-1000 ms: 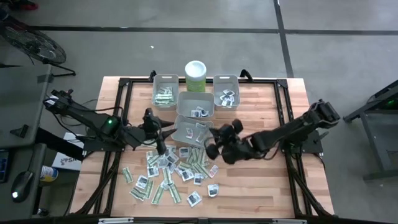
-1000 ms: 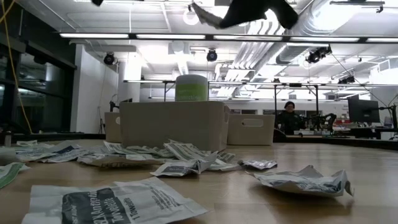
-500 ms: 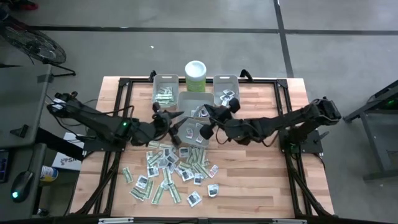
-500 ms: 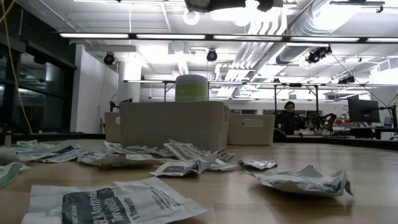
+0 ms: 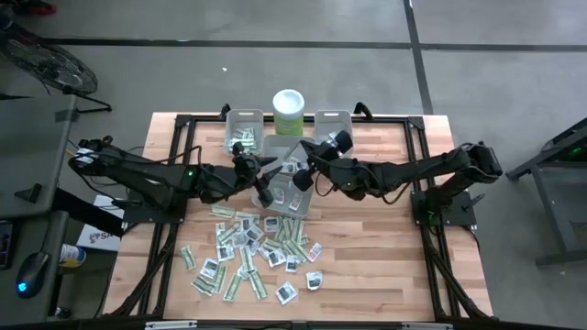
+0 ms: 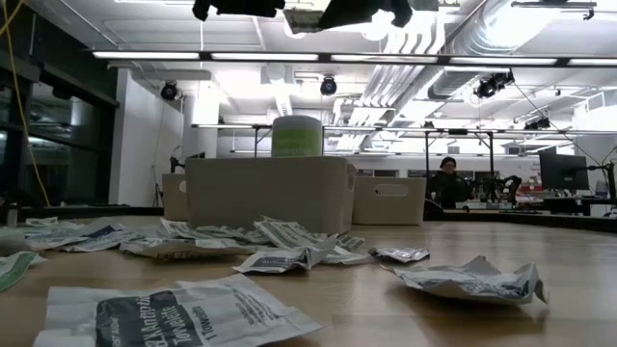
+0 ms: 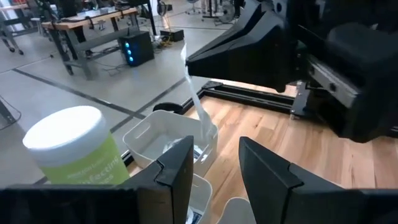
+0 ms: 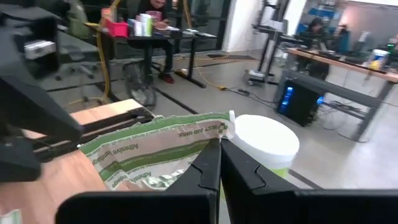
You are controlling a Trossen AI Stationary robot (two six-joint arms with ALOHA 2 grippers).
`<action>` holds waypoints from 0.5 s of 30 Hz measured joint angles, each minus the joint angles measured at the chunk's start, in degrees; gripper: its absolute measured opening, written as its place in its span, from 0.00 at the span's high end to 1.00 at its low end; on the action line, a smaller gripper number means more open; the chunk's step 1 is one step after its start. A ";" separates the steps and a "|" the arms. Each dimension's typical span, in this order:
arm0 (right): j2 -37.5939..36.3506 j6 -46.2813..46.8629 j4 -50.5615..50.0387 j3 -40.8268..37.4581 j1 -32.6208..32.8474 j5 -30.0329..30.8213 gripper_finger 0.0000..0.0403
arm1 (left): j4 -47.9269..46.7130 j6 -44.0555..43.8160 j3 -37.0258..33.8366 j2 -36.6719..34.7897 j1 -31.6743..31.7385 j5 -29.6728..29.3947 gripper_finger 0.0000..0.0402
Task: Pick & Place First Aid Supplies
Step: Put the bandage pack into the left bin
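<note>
A pale green canister (image 5: 288,112) with a white lid stands upright at the far edge of the wooden bench (image 5: 385,266), between two grey bins (image 5: 244,133) (image 5: 334,134). A third bin (image 5: 289,151) sits just in front of it. Beyond the bench, a person (image 6: 449,182) sits at a desk.

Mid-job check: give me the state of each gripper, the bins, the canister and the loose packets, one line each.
Right gripper: shut on a green-white packet, held over the bins.
Left gripper: fingers apart, nothing seen between them, over the bins.
Middle bin: open, some packets inside.
Left bin: open, holds green strips.
Right bin: open, holds white squares.
Canister: upright, lid on.
Loose packets: scattered on the table.
</note>
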 joint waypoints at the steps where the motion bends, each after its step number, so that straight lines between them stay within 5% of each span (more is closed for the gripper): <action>1: 0.00 -0.02 0.39 0.00 -0.19 -0.97 1.00 | 0.00 0.00 0.00 0.00 0.13 -0.08 0.68; 15: 0.84 1.16 5.42 -0.07 -0.19 -8.51 1.00 | 0.11 0.00 0.00 0.00 0.35 -0.53 0.68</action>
